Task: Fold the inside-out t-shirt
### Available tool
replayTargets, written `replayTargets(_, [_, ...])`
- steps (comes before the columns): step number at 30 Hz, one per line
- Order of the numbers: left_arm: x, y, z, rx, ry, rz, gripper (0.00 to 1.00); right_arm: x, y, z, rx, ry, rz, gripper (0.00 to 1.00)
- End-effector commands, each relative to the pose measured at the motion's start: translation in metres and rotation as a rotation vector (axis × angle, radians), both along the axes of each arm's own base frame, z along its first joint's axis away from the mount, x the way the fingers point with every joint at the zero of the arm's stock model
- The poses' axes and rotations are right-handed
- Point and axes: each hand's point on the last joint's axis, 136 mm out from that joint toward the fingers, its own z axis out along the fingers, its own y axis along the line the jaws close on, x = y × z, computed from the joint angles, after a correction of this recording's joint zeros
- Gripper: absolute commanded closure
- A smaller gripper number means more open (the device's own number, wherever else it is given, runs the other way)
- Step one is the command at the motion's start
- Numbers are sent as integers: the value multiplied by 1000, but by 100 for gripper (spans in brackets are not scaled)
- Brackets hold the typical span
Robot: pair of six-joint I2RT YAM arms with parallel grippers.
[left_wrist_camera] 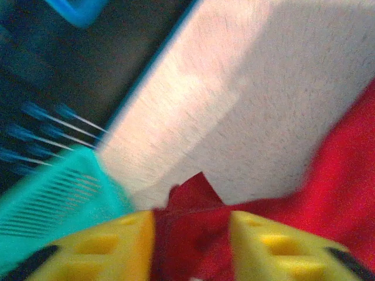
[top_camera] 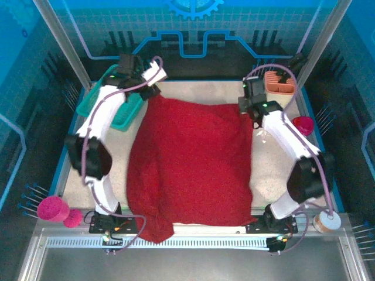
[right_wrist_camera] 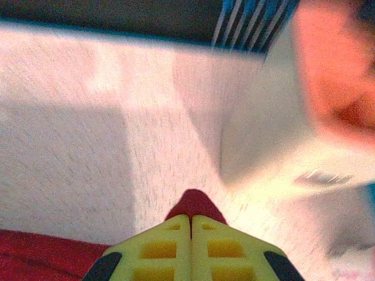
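Two pincers sit at the far corners of the t-shirt (top_camera: pixel 193 164), one on each. The left pincer (left_wrist_camera: pixel 188 221) has its yellow fingers (left_wrist_camera: pixel 117 246) standing apart, with a ridge of red cloth lying loose in the gap (the wrist view is blurred, so I judge this rather than swear to it). The right pincer (right_wrist_camera: pixel 191 221) has its fingers pressed together, and a small red tip pokes out past them, so it looks pinched on that corner.

From both pincers the t-shirt runs back toward the arm bases, its longer side far to near, so each arm is nearest its own far corner. It slopes down from its far edge, held up above the worktop (top_camera: pixel 199 89), as a dark red, roughly square sheet, mostly smooth. Its near left corner droops over the front edge. I cannot make out a tag or sleeves. A teal basket (top_camera: pixel 126 114) sits just beside its far left corner.
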Motion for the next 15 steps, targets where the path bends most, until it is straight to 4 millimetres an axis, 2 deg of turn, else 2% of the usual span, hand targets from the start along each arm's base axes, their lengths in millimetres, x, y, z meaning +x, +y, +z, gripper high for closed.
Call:
replayTargets(1, [22,-7,3,-107,43,137,54,16,-26,20,121,-120,-197,68])
replayTargets(3, [17,-19,18,-199,55,177,52,13,-24,25,146,-152,-168,61])
replayTargets(6, [-6,-45,50,-311,-4,181,48,2,-11,29,182,-159,-99,59])
replayTargets(7, [-14,-54,59,-368,-10,194,44,-3,-2,25,185,-140,-66,59])
replayTargets(9, [-34,-72,62,-464,37,211,40,-12,25,11,192,-97,19,54])
replayTargets(12, [-56,-77,37,-580,183,373,39,-24,73,-23,274,-1,151,50])
replayTargets(15, [-76,-57,-24,-643,410,702,41,-33,98,-69,449,128,173,48])
